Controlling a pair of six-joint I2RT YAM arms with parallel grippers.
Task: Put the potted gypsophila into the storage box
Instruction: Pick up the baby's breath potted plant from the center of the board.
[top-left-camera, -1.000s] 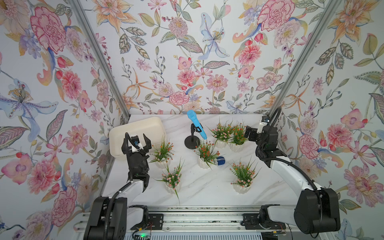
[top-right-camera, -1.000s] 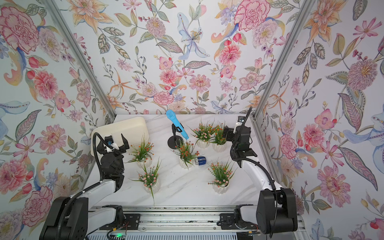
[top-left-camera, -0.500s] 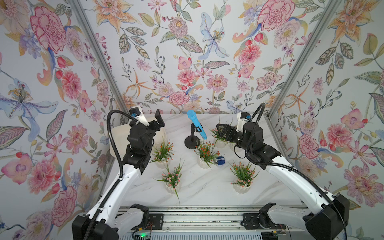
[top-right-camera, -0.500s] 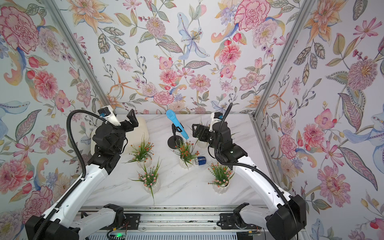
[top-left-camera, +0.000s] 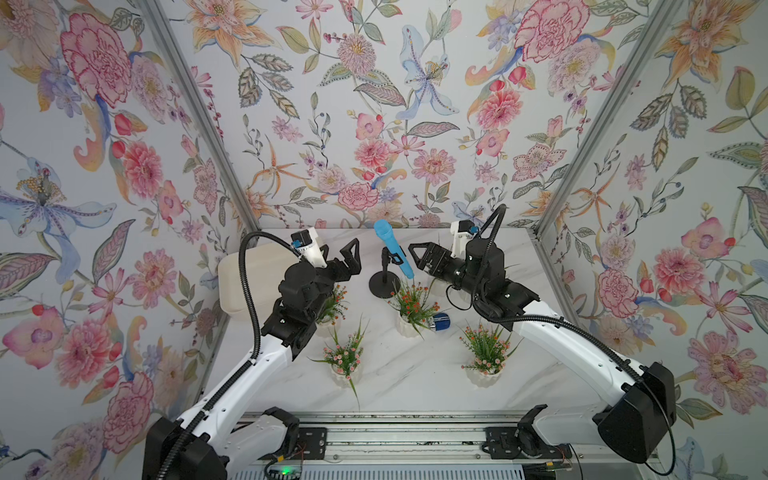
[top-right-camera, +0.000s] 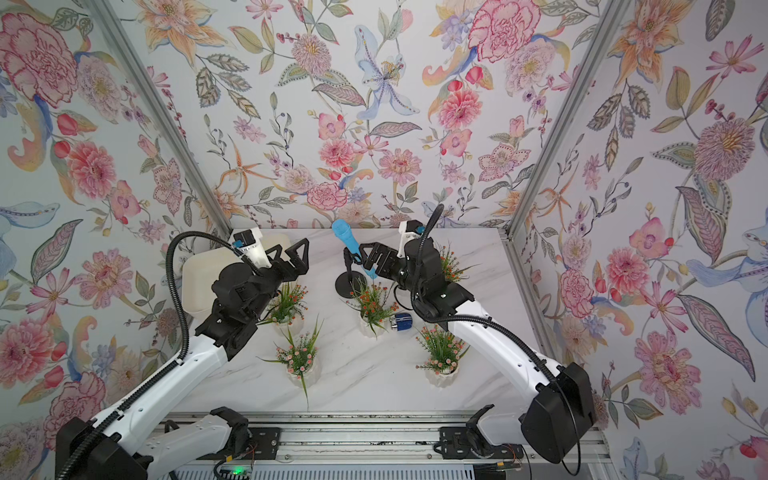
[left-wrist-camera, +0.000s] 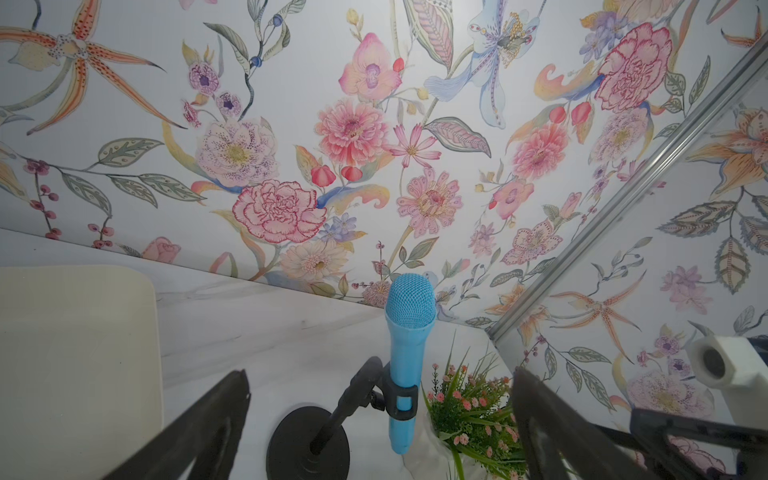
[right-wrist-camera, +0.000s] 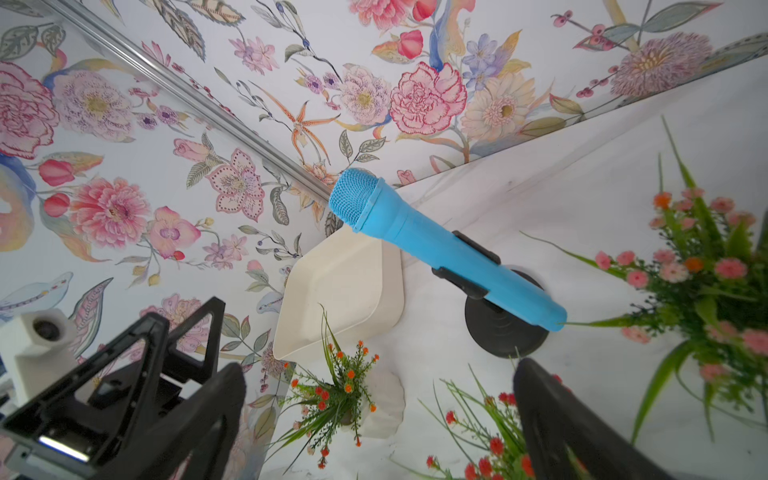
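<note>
Where pots (top-left-camera: 482, 379) show: white, ribbed; box (top-left-camera: 241, 282) seemingly smooth.

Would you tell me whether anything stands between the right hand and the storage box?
Yes: the blue microphone on its stand sits in front of the open right hand, on the line to the storage box, with the left hand beyond.
</note>
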